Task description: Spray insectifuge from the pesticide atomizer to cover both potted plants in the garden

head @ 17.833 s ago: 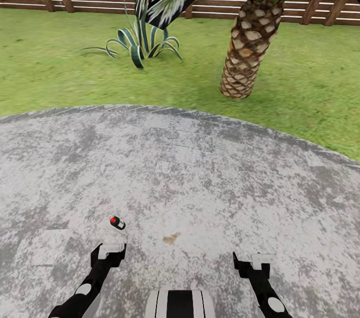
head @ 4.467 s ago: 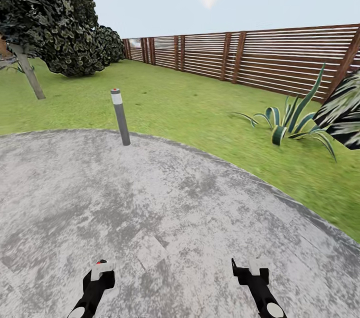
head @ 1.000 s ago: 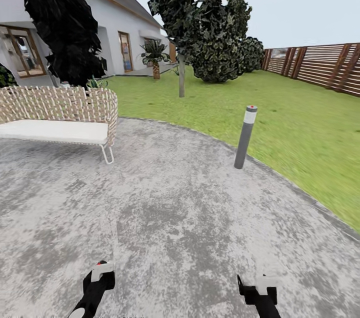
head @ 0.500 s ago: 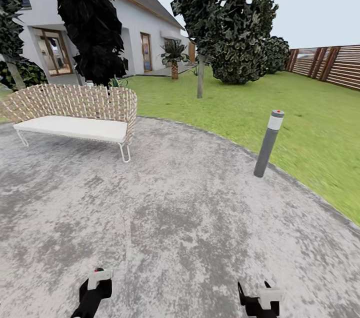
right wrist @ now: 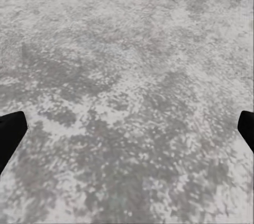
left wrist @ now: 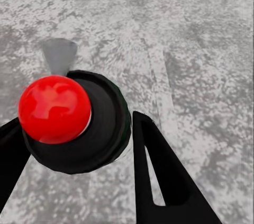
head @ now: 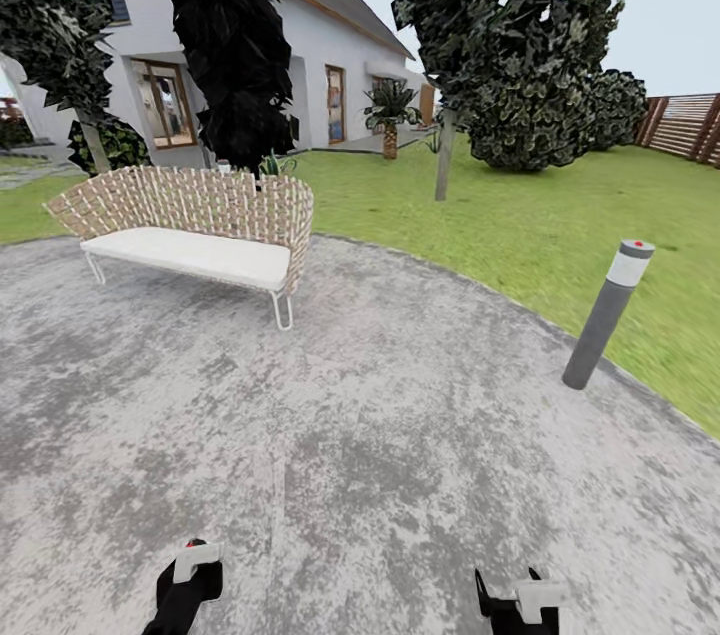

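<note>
The left hand (left wrist: 74, 144) is clamped on the slim dark green-black pesticide atomizer with the round red tip (left wrist: 69, 118): in the left wrist view the bottle sits between the two black fingers (left wrist: 159, 176), its red tip pointing toward the camera and its dark body pressed against both of them. In the head view the left hand (head: 190, 565) shows low over the paving, with a spot of red from the atomizer (head: 196, 543) at its upper edge.

The right hand (head: 520, 600) holds nothing. In the right wrist view its two black fingertips (right wrist: 10, 131) stand far apart at the opposite edges of the picture, with bare paving between them.

Beneath both hands lies the round grey mottled paved patio (head: 380, 435). Ahead of the left hand, well apart from it, stands a woven wicker sofa with a white seat cushion (head: 200, 230) on thin white legs. Ahead of the right hand and out to its outer side, a tall grey bollard lamp with a pale band and red top (head: 605, 315) stands at the patio's edge, beside the green lawn (head: 520, 225). Farther off are dark-leaved trees (head: 500, 25), a white house with a grey roof (head: 330, 65), and a stretch of brown slatted wooden fence (head: 685, 125).
</note>
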